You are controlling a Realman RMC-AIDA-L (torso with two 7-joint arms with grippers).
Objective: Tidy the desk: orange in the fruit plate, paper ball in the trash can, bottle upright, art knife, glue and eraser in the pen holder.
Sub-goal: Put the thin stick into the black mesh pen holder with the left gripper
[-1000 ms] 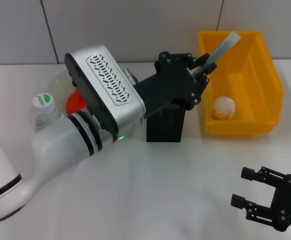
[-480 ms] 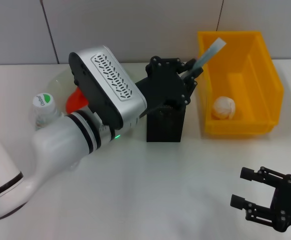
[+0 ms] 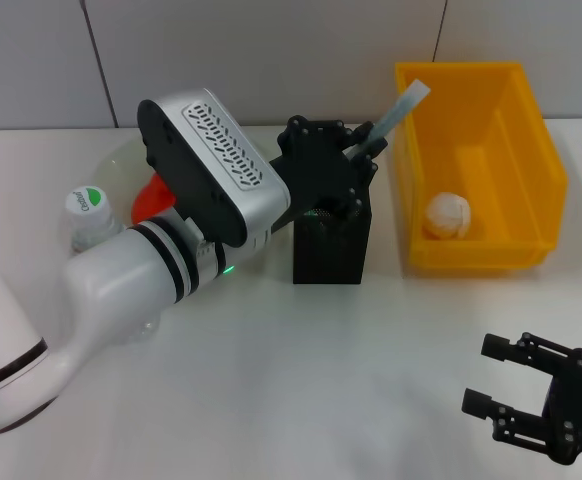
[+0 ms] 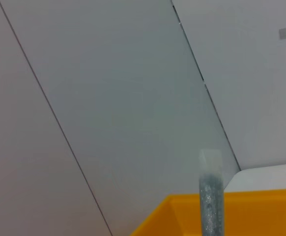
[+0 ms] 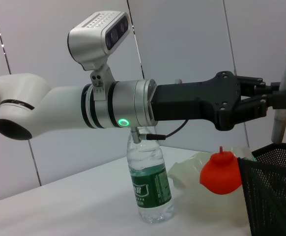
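White desk, grey wall behind. Left gripper (image 3: 363,160), clamped on the glue (image 3: 396,112), has swung left from the yellow bin (image 3: 531,150) to above the holder (image 3: 331,245); insertion looks next. Right gripper (image 3: 516,400) waits near-right, fingers apart.

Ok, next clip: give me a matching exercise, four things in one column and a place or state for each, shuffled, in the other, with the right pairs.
Things:
1. paper ball
2. bottle
3. glue stick
4. right gripper

Places or states:
A. held by the left gripper above the pen holder
B. lying inside the yellow bin
C. open, low over the table's near edge
D. standing upright by the fruit plate

Pairs: 1-B, 2-D, 3-A, 4-C
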